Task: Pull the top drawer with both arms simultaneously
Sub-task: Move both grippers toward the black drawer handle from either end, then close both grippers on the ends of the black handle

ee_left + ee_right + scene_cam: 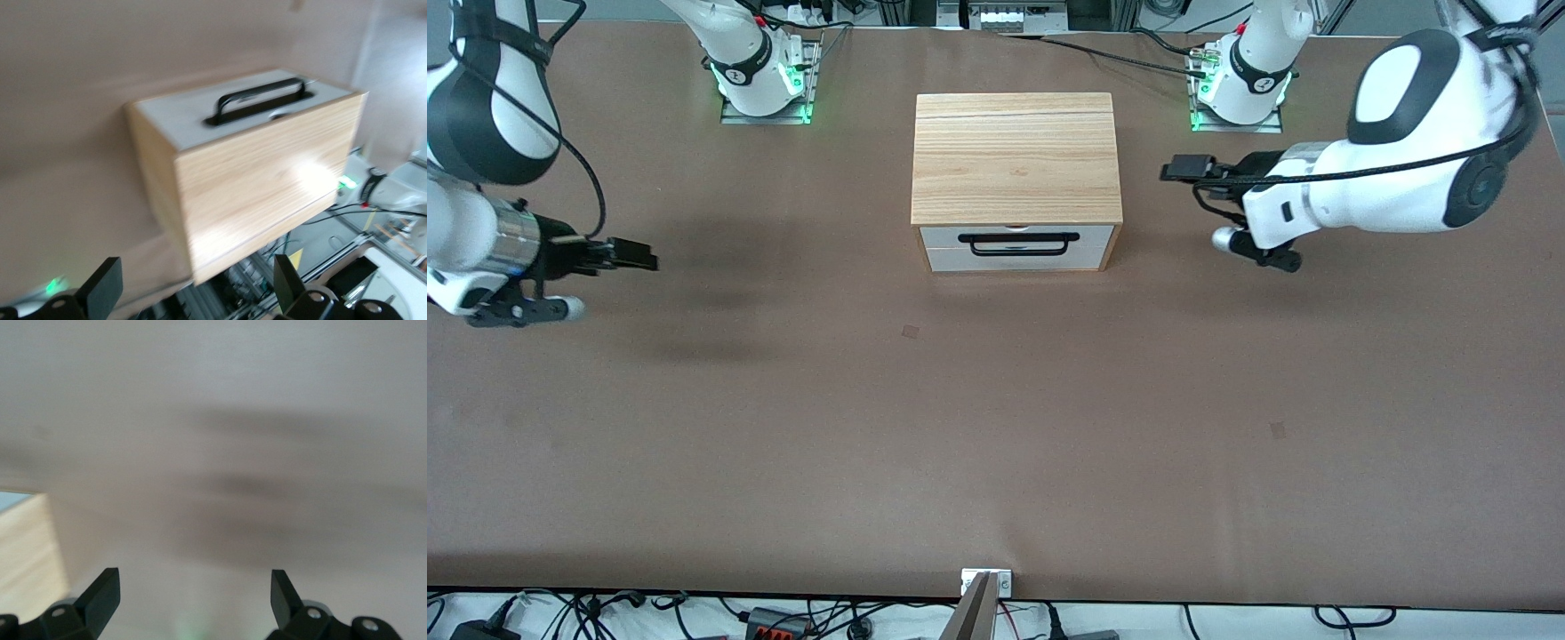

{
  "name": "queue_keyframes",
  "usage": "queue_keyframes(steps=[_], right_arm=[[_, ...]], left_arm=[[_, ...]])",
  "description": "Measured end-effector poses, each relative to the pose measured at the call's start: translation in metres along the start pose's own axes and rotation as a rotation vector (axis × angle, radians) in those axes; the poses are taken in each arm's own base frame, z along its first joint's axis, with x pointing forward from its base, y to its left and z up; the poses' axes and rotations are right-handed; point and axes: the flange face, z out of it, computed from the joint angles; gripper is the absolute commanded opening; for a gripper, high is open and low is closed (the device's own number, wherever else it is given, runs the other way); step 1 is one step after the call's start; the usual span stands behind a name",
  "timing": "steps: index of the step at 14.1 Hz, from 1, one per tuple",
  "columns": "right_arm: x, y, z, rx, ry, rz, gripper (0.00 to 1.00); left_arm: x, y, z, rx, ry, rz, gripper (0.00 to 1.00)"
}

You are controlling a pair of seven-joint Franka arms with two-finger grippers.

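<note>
The light wood cabinet (1016, 156) stands in the middle of the table, between the two arm bases. The top drawer (951, 237) is shut; its white front with the long black bar handle (1024, 244) faces the front camera. My left gripper (1165, 171) is open and empty, over the table beside the cabinet toward the left arm's end. The left wrist view shows the open gripper (197, 283), the cabinet's wood side (267, 180) and the handle (260, 100). My right gripper (654, 260) is open and empty (195, 593), over the table well apart from the cabinet, toward the right arm's end.
The brown table (996, 427) stretches wide in front of the cabinet. The two arm bases (765, 76) (1240, 84) stand along its edge by the robots. A small metal bracket (985, 582) sits at the table edge nearest the front camera, with cables below it.
</note>
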Motion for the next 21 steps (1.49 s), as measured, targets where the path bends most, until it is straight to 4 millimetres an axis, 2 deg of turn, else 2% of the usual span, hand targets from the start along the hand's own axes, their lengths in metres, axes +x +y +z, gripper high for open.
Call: queue_keyframes(steps=[3, 5, 6, 9, 11, 14, 16, 18, 21], right_arm=[[0.022, -0.018, 0.04, 0.23, -0.043, -0.003, 1.0], [0.035, -0.04, 0.072, 0.338, -0.079, -0.06, 1.0], [0.04, -0.057, 0.089, 0.385, -0.1, -0.099, 1.0], [0.051, -0.108, 0.139, 0.514, -0.149, -0.205, 1.0], [0.057, -0.127, 0.164, 0.586, -0.15, -0.266, 1.0], [0.067, -0.14, 0.203, 0.718, -0.096, -0.354, 1.0], [0.072, -0.151, 0.229, 0.834, -0.059, -0.376, 1.0], [0.075, -0.165, 0.246, 0.918, -0.032, -0.365, 1.0], [0.067, -0.194, 0.275, 1.053, 0.043, -0.372, 1.0]], left_arm=[[0.018, 0.0, 0.029, -0.103, 0.109, 0.104, 1.0], [0.029, -0.008, 0.046, -0.193, 0.152, 0.2, 1.0], [0.036, -0.021, 0.056, -0.238, 0.162, 0.247, 1.0], [0.058, -0.089, 0.094, -0.442, 0.203, 0.271, 1.0], [0.067, -0.115, 0.122, -0.558, 0.234, 0.255, 1.0], [0.074, -0.124, 0.159, -0.681, 0.283, 0.26, 1.0], [0.077, -0.125, 0.194, -0.752, 0.316, 0.294, 1.0], [0.079, -0.127, 0.221, -0.784, 0.327, 0.311, 1.0], [0.082, -0.134, 0.238, -0.82, 0.337, 0.273, 0.99]])
